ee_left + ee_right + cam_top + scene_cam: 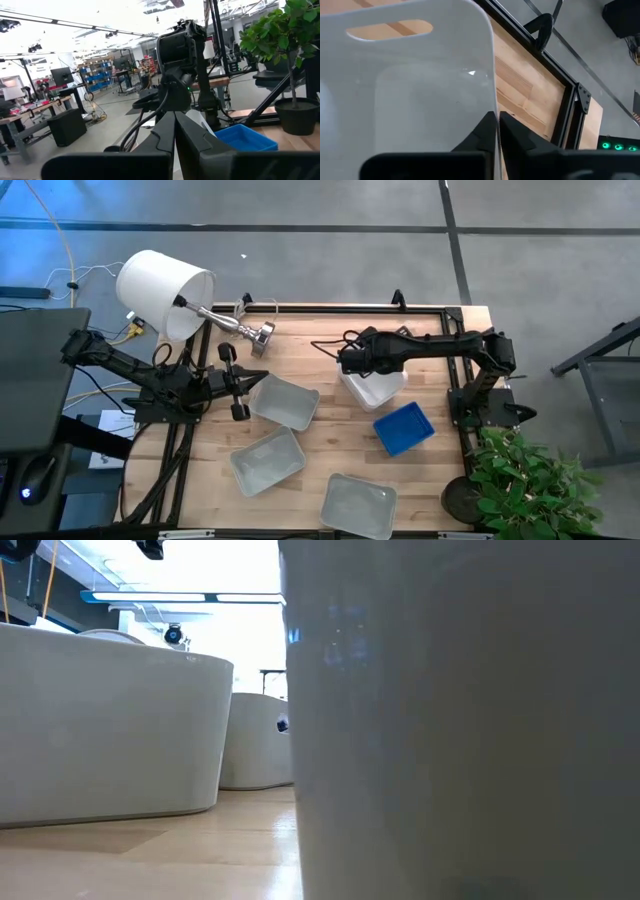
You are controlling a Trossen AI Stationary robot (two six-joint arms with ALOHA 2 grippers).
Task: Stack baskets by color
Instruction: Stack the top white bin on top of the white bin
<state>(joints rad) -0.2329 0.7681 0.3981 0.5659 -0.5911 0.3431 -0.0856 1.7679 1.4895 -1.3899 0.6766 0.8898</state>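
Observation:
A white basket (378, 390) stands right of the table's middle; my right gripper (348, 370) reaches in from the right and is shut on its far right rim. A blue basket (404, 428) lies just nearer than it. Three pale grey baskets rest on their bottoms on the wood: one at the middle left (285, 402), one nearer (267, 460), and one at the near edge (358, 505). My left gripper (250, 378) hovers shut beside the middle-left grey basket, touching nothing, and points toward the right arm (175, 55). My right gripper pinches the white basket's thin side wall (492, 102) between its two fingers (514, 134), close to a rounded corner and beside the end with the handle slot (390, 29). The fingers slant down from the table's right side. Whether the basket is off the table, I cannot tell.
A tipped lamp with a white shade (160, 290) and metal foot (262, 332) lies at the far left corner. A potted plant (530, 480) stands off the near right corner. In the low view, basket walls (460, 720) fill the sight. Bare wood lies near the far right.

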